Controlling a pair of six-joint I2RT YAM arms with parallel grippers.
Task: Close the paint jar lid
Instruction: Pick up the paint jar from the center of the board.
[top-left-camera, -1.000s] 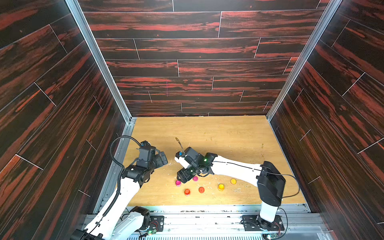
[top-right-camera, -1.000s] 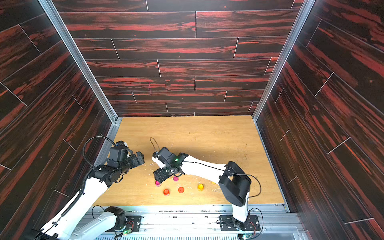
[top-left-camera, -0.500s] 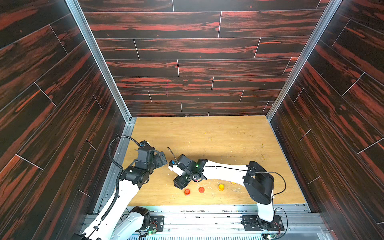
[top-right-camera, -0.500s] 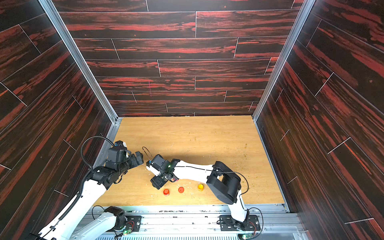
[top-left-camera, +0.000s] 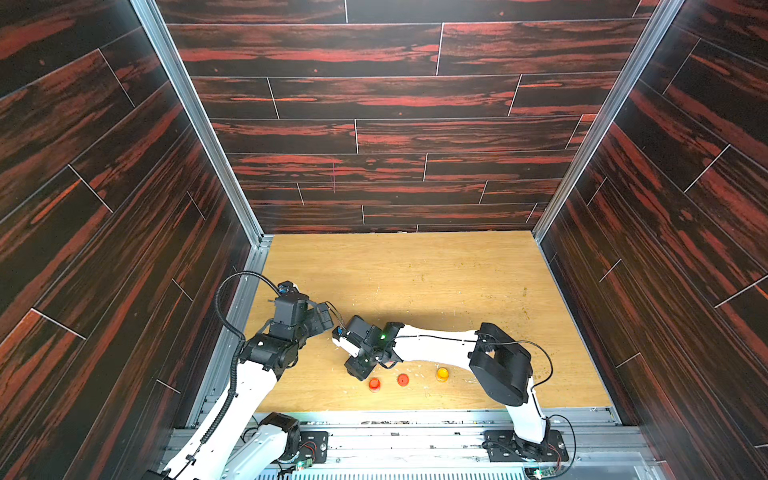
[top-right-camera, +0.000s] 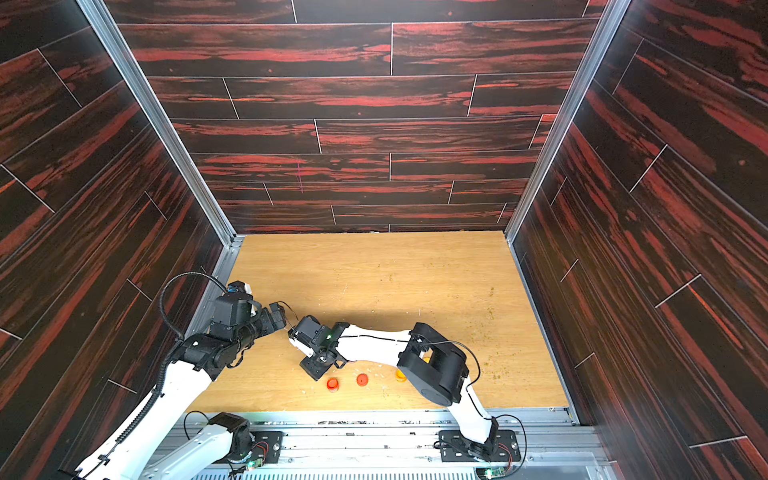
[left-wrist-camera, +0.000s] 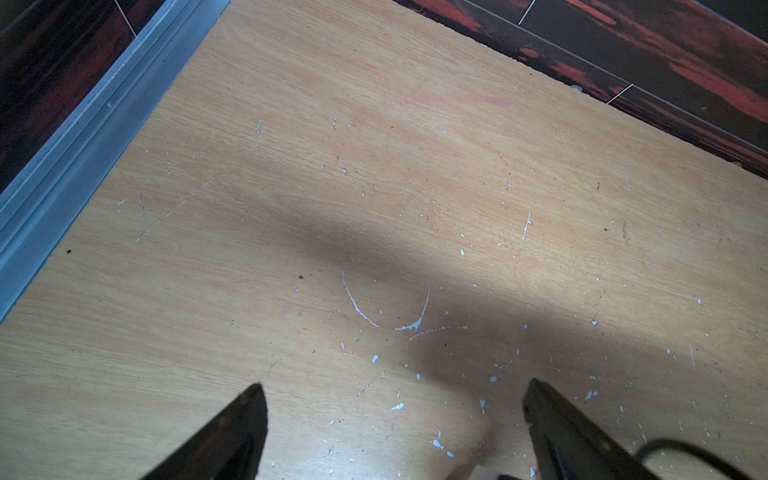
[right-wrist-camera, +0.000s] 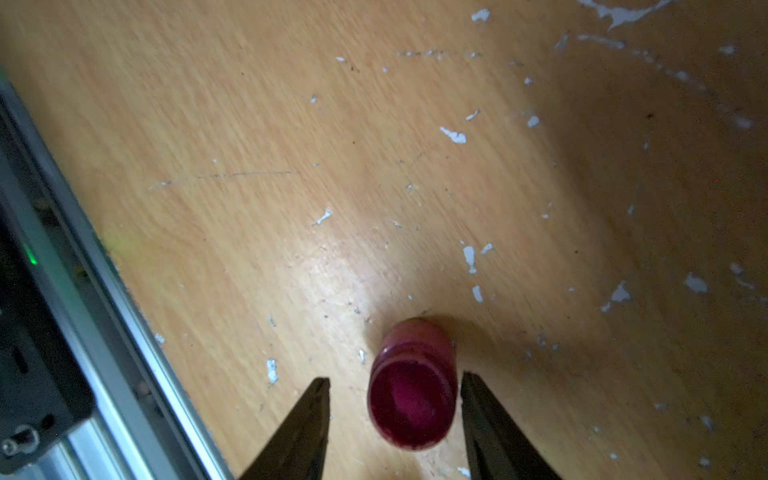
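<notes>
right arm (top-left-camera: 432, 345) has swung in across the near surface (top-left-camera: 415, 282) over the last second and dropped low, toward the left side. the two magenta spots visible in the top views a second ago are now covered by its wrist.

right fingers (right-wrist-camera: 303, 428) have narrowed from wide to a close straddle of the magenta jar (right-wrist-camera: 411, 399). one finger sits at the jar wall, maybe touching; the other shows a sliver of bare surface beside it. apart, then, not yet clamped.

left fingers (left-wrist-camera: 232, 432) unchanged — spread wide over bare, paint-flecked surface, holding nothing.

meaning, as i judge it: the grasp on the jar body is nearly made, and no closing of a lid has begun. a separate red lid shows in the current top views.

jar stands on its base on the surface, near the front rail, between the right fingers. long axis upright, top end toward the wrist camera. the top reads as a dark disc inside a rim — open mouth or dished lid, can't tell.

a red jar, a flat red lid and an orange jar (top-left-camera: 442, 374) sit apart along the near edge.
</notes>
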